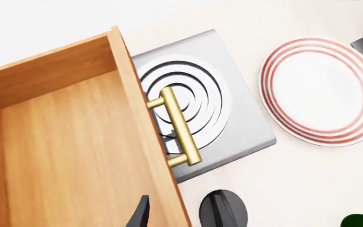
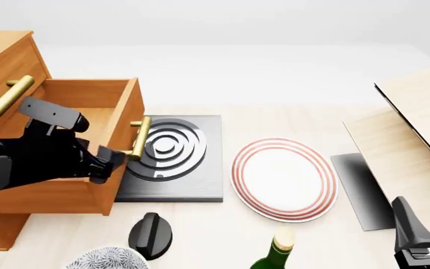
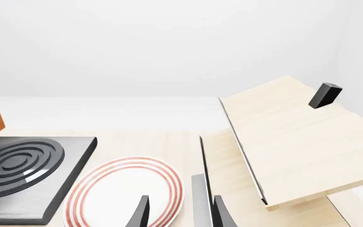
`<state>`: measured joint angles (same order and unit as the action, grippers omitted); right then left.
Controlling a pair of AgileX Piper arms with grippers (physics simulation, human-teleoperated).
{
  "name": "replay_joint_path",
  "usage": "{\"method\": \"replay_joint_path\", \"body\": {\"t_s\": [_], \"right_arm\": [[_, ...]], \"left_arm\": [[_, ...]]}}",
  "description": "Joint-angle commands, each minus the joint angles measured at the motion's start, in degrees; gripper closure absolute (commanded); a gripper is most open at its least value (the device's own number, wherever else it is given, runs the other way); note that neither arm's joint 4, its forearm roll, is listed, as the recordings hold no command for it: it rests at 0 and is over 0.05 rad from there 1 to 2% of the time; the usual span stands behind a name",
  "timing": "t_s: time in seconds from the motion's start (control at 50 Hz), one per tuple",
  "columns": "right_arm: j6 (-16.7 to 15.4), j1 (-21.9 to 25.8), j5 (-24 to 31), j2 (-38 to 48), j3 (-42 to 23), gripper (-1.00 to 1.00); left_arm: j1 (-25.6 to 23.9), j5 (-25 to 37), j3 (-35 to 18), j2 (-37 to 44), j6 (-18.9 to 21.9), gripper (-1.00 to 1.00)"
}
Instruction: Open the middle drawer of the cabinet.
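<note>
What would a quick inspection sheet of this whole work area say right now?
Surface: pale wooden table.
Job's things: orange-brown wooden cabinet; its middle drawer is pulled out, brass bar handle free.
Clutter: grey hob with rings, red-striped white plate, black knob, green bottle, patterned bowl, pale wooden boards.
Hands: left hand beside the drawer front, grip unclear; right hand open, holding nothing.
Cables: nothing seen.
Surroundings: plain white backdrop.
</note>
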<state>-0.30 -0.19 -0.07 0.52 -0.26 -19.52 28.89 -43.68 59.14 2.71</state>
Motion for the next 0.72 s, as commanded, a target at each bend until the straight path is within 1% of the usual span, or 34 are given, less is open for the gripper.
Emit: {"method": "replay_joint_path", "body": {"t_s": [0.02, 0.72], "right_arm": [[0.00, 0.01, 0.00, 0.00, 0.00, -1.00], [0.00, 0.01, 0.00, 0.00, 0.00, -1.00]], "left_arm": [[-0.10, 2.74, -1.08, -4.02, 0.52, -1.00], [-0.72, 5.20, -0.85, -9.52, 0.88, -1.00]]}}
